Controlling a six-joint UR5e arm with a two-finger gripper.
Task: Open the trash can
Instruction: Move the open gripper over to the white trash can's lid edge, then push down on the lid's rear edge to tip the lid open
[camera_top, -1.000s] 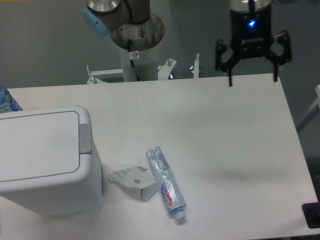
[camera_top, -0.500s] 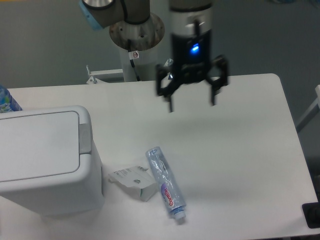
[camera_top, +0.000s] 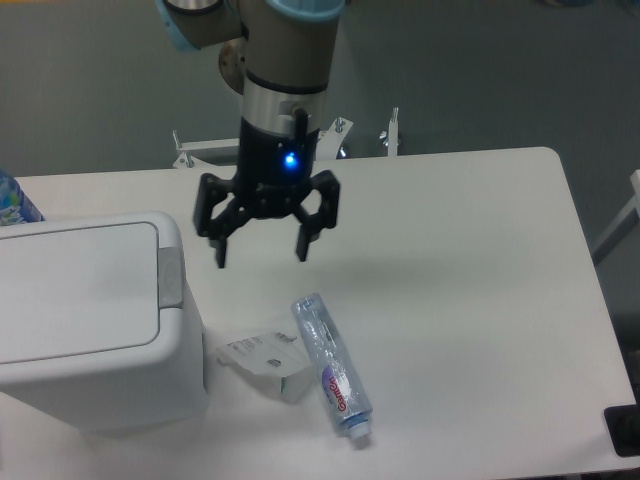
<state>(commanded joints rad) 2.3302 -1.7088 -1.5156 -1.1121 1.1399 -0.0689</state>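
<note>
One gap to close: latch lies left of and below the gripper.

Bin sits at the table's near-left corner, lid flat and shut; the grey latch is on the lid's right edge, its long side running front to back. Gripper hangs above the table just right of that edge, fingers pointing down, jaws spread wide, holding nothing. Judgement: the coming move is a short shift left and a descent onto the latch; the lid seems hinged on the far left, so it should swing up away from the arm. Box and tube lie nearer the camera, apparently clear of that path.
</note>
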